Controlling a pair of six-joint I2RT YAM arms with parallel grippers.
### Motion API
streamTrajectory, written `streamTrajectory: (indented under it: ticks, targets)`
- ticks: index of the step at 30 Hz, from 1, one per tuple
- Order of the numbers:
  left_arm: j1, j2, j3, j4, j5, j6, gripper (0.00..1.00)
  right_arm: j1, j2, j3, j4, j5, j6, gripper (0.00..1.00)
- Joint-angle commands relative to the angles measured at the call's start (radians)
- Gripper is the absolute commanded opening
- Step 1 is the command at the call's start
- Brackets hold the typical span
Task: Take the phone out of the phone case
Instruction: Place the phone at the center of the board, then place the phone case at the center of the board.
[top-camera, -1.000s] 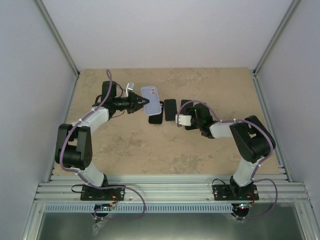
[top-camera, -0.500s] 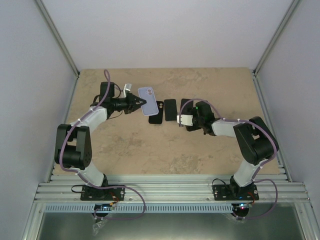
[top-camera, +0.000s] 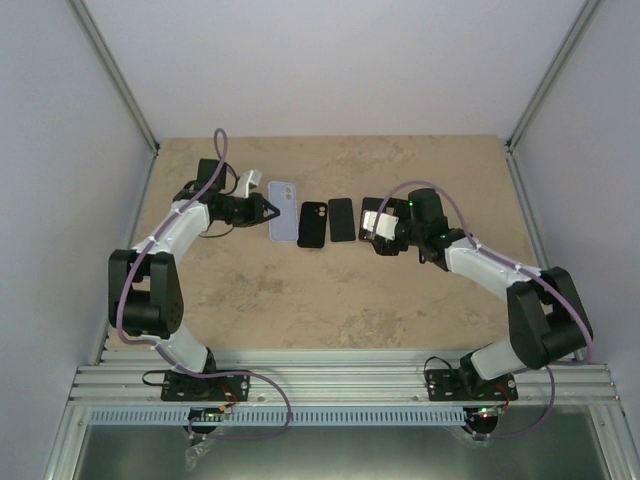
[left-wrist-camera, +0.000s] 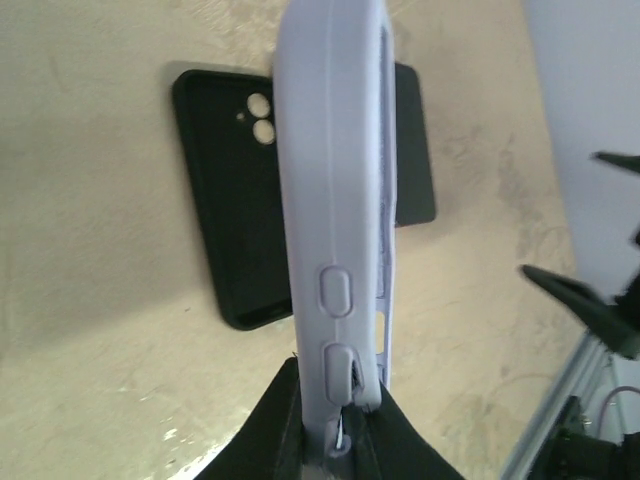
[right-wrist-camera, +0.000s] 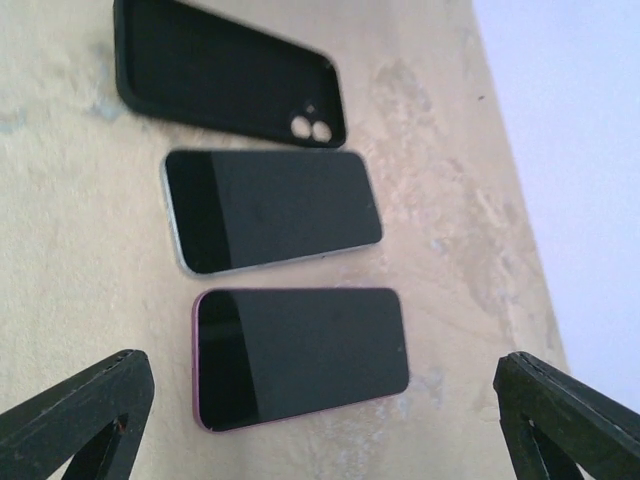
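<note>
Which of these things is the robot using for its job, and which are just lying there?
For the job:
- lavender case, pinched by the left gripper; whether a phone is inside cannot be seen
- right gripper, open, holding nothing
- pink-edged phone, just set down by the right gripper

Just lying about, flat and untouched:
- black case
- silver-edged phone

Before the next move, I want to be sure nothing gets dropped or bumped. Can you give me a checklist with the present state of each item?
1. Grip: left fingers shut on the lilac case at the middle of its long side: ok.
2. Contents: lilac case empty: cannot tell, it is seen edge-on.
3. Free arm: right fingers open: ok.
4. Phones: silver-edged phone and pink-edged phone flat, apart: ok.
5. Spare: black case flat, untouched: ok.
</note>
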Motion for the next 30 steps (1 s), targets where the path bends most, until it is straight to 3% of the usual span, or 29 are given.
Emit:
streamTrajectory:
  ticks: [1, 6, 8, 11, 20, 30]
  targets:
    - [0.010, 0.011, 0.017, -0.089, -0.096, 0.142, 0.00, -0.007, -0.087, 0.020, -0.055, -0.063, 0.126, 0.95]
    - [-0.001, -0.128, -0.190, 0.148, -0.166, 0.159, 0.00, -0.007, -0.162, -0.006, -0.038, -0.073, 0.207, 0.96]
    - [-0.033, -0.144, -0.210, 0.173, -0.222, 0.202, 0.00, -0.007, -0.181, -0.018, -0.028, -0.072, 0.233, 0.96]
    - [-0.057, -0.105, -0.187, 0.172, -0.272, 0.220, 0.00, -0.007, -0.197, -0.035, -0.011, -0.064, 0.281, 0.96]
    - [-0.028, 0.035, -0.118, 0.159, -0.206, 0.152, 0.00, -0.009, -0.250, -0.083, 0.013, -0.055, 0.350, 0.97]
    - [-0.025, 0.206, 0.017, 0.084, -0.172, 0.173, 0.00, -0.018, -0.262, -0.110, 0.039, -0.055, 0.370, 0.97]
